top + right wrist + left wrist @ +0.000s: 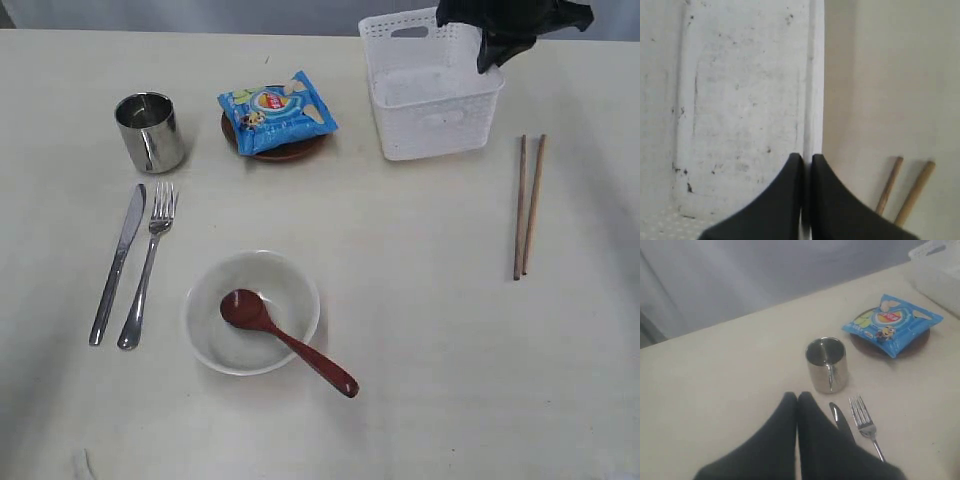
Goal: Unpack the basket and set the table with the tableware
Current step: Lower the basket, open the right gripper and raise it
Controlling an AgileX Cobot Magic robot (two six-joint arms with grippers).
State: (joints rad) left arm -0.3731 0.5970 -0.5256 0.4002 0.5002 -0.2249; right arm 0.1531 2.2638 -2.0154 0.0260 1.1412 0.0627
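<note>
The white basket [430, 110] stands empty at the back right of the table [420, 300]. My right gripper [495, 50] is shut on its right wall; the wrist view shows the gripper [806, 157] with one finger inside the basket [740, 100] and one outside. Two chopsticks [528, 205] lie to the basket's right. The steel cup [150, 130], knife [118, 262] and fork [150, 265] sit at the left. The reddish-brown spoon [285, 340] rests in the white bowl [290, 280]. My left gripper [797, 396] is shut and empty, held back from the knife [836, 412] and cup [826, 364].
A blue chip bag [277, 110] lies on the small brown plate [290, 152] between cup and basket. The table's far edge runs just behind the basket.
</note>
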